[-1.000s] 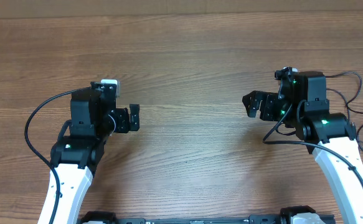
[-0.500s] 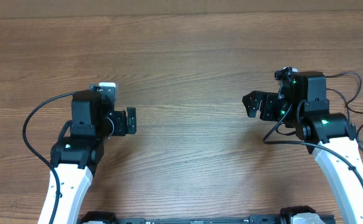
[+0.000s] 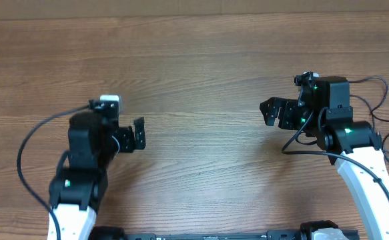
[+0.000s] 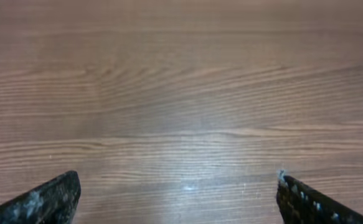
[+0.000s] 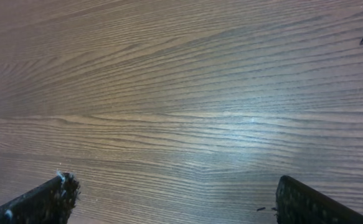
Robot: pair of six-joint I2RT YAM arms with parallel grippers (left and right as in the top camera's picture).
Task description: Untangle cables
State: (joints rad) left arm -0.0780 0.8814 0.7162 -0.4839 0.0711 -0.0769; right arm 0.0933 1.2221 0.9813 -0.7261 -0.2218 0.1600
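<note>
Table [image 3: 201, 53] of brown wood, left tool [image 3: 139, 135] apart, right tool [image 3: 269, 112] apart, both hovering above it.

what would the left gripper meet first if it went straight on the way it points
Likely just the bare wooden table: nothing else shows ahead of the left gripper in its wrist view; depth unclear.

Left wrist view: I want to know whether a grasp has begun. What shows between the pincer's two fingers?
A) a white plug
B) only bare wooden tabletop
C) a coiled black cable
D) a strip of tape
B: the left pincer stands open, and only the wood-grain table shows in the gap.
</note>
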